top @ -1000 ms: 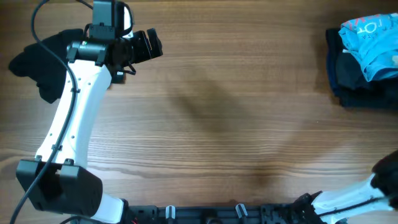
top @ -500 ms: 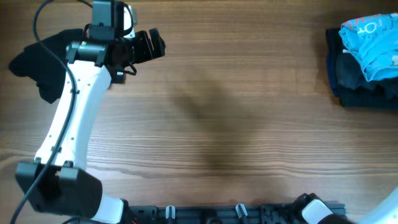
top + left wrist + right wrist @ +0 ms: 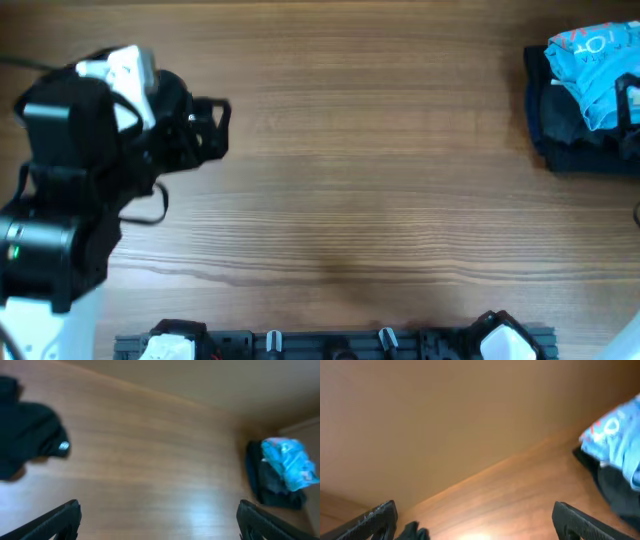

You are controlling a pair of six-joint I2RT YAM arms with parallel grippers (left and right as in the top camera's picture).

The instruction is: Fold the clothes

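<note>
overhead: one light blue shirt [image 3: 590,70] lies crumpled on top of one pile of dark clothes [image 3: 565,135] at the right edge of the wooden table [image 3: 380,200]. one arm [image 3: 70,190] fills the left side. its left gripper [image 3: 210,125] points toward the table's middle, well apart from the shirt.

left wrist view: the two fingertips [image 3: 62,520] sit at the bottom corners, spread wide with nothing between them. one black garment [image 3: 27,445] lies at the left, and the shirt on its dark pile lies at the right.

right wrist view, blurred: the right gripper [image 3: 477,522] shows two fingertips [image 3: 580,520], also wide apart and holding nothing. the shirt and the dark pile sit at the right edge.
</note>
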